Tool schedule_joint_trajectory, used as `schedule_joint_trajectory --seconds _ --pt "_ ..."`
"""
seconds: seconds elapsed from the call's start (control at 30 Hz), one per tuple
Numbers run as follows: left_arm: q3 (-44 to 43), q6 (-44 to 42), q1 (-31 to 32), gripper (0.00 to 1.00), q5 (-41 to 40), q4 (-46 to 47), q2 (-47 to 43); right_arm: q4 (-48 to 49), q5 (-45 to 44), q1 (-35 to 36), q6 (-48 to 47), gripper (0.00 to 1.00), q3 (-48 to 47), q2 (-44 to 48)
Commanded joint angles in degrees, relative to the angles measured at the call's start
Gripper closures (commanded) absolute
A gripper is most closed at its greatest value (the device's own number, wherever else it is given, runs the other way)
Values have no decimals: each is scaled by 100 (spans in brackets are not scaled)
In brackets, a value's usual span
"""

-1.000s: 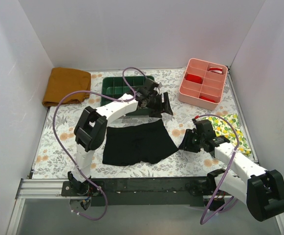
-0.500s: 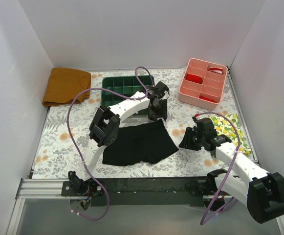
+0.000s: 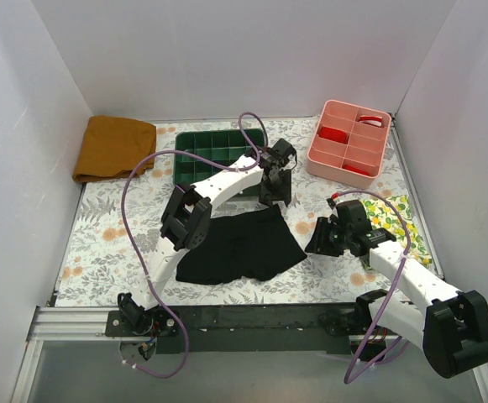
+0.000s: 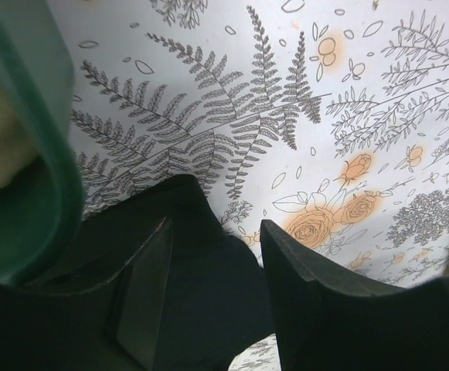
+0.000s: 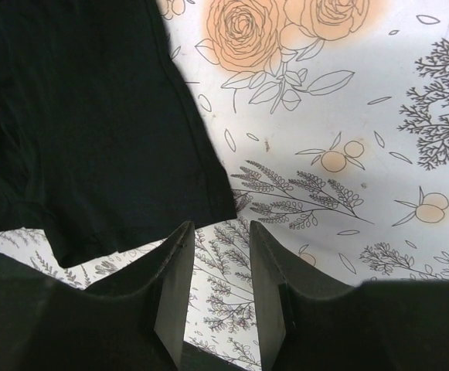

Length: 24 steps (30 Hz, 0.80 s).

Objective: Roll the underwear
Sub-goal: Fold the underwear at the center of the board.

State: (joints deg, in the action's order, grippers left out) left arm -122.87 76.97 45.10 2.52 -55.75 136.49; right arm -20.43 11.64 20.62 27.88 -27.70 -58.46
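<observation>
Swinging off the tray [image 3: 195,143] over the last second, my left arm [image 3: 223,179] had come down at the far right corner of the underwear [image 3: 244,248]. The right arm [image 3: 403,281] had only edged a little closer to the garment's right side.

The underwear itself lay flat and unrolled on the desk [image 3: 109,252], just in front of the tray, looking much as it had a second earlier.

On the left wrist view, the left jaws stood fairly wide with that black corner [image 4: 189,232] lying between them, not pinched. On the right wrist view, the right jaws were narrowly parted over bare desk, holding nothing, just beside the near right corner of the cloth [image 5: 93,131].

I judged that the roll had not begun. Both arms were now placed along the right edge, which looked to me like the set-up for gripping it and turning it over leftward.
</observation>
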Motion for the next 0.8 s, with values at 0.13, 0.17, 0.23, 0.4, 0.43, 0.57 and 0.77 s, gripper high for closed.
schedule_joint_trajectory --seconds 0.13,0.17,0.23,0.4,0.43,0.57,0.77 --pt "-185 116 113 54 -59 -243 150 267 216 -23 -133 58 -25 10" --pt "-211 125 113 54 -68 -261 168 267 233 -23 -142 58 -25 10" --pt "-307 134 113 54 -85 -314 246 293 260 -23 -151 58 -16 -8" --pt "-440 152 113 54 -103 -367 370 478 400 -23 -160 58 116 36" --pt "-466 143 113 54 -120 -393 387 513 427 -32 -160 58 142 36" --pt "-466 134 113 54 -347 -507 396 689 733 -23 -143 58 283 -139" --pt "-369 125 113 54 -560 -578 352 742 542 -23 -81 58 459 -289"
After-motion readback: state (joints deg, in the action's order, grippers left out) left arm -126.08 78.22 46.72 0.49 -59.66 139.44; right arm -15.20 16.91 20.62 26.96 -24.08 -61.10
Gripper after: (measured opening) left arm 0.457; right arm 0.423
